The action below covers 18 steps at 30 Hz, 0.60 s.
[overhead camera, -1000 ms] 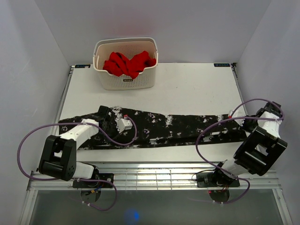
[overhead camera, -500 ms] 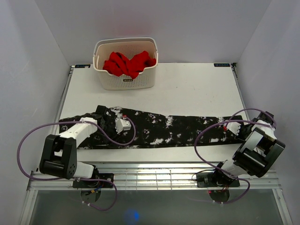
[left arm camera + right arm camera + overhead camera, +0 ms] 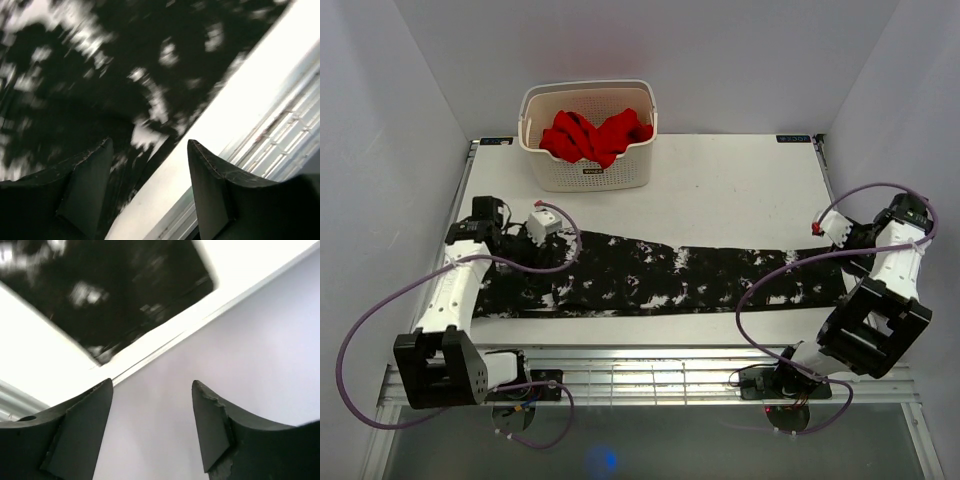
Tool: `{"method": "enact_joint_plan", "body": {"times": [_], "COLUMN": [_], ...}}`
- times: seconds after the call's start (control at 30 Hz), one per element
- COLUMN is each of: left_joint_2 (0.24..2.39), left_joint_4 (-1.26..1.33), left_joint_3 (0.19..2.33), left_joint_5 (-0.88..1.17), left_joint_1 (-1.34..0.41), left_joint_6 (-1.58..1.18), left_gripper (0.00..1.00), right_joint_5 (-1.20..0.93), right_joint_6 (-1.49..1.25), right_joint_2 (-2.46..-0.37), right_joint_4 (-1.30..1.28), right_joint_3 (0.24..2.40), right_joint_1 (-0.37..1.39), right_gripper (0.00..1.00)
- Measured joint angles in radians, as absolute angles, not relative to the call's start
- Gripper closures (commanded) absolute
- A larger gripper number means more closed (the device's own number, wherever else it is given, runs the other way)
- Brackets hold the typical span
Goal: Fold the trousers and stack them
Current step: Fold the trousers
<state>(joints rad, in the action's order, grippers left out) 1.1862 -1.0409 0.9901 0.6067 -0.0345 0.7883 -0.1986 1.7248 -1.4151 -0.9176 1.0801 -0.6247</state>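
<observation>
The trousers (image 3: 660,280), black with white speckles, lie flat in a long strip across the near half of the table. My left gripper (image 3: 149,142) is open and empty above their left part (image 3: 100,75), close to the fabric's near edge; in the top view it (image 3: 505,240) hovers over the left end. The right gripper (image 3: 151,382) is also open and empty. It hangs past the trousers' right end (image 3: 125,290) and faces the side wall. From above it (image 3: 860,245) sits just off the cloth's right end.
A white basket (image 3: 588,175) with a red garment (image 3: 595,135) stands at the back of the table. Metal rails (image 3: 650,370) run along the near edge. The right wall (image 3: 225,340) is close to the right gripper.
Both grippers have opened and let go of the trousers. The left one has drawn back toward the left end and the right one has lifted off toward the right wall.
</observation>
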Motion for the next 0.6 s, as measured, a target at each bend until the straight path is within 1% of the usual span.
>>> {"method": "enact_joint_plan", "body": {"times": [0.03,0.07,0.13,0.27,0.37,0.47,0.6], "left_joint_2": [1.205,1.23,1.287,1.355,1.375,1.395,1.458], "left_joint_4": [-1.044,-1.044,-1.04,-1.019,-1.015,-0.999,-0.969], "left_joint_3": [0.99,0.989,0.987,0.988,1.002,1.021,1.034], "left_joint_5": [0.598,0.585,0.55,0.472,0.412,0.36,0.323], "left_joint_1": [0.022,0.078,0.191,0.43,0.596,0.736,0.879], "left_joint_6": [0.783,0.78,0.765,0.716,0.69,0.686,0.693], "left_gripper": [0.31,0.35,0.39,0.39,0.4,0.4,0.41], "right_joint_5": [-0.211,-0.223,-0.241,-0.247,-0.225,-0.178,-0.125], "right_joint_6": [1.691,1.652,1.557,1.378,1.272,1.191,1.125], "right_joint_2": [-1.415,-1.415,-1.414,-1.415,-1.428,-1.493,-1.572], "right_joint_4": [-0.936,-0.949,-0.96,-0.955,-0.927,-0.897,-0.849], "right_joint_3": [1.126,1.159,1.176,1.093,0.988,0.92,0.896], "right_joint_1": [-0.6,-0.568,-0.484,-0.294,-0.197,-0.173,-0.174], "right_gripper": [0.41,0.45,0.5,0.52,0.52,0.52,0.5]}}
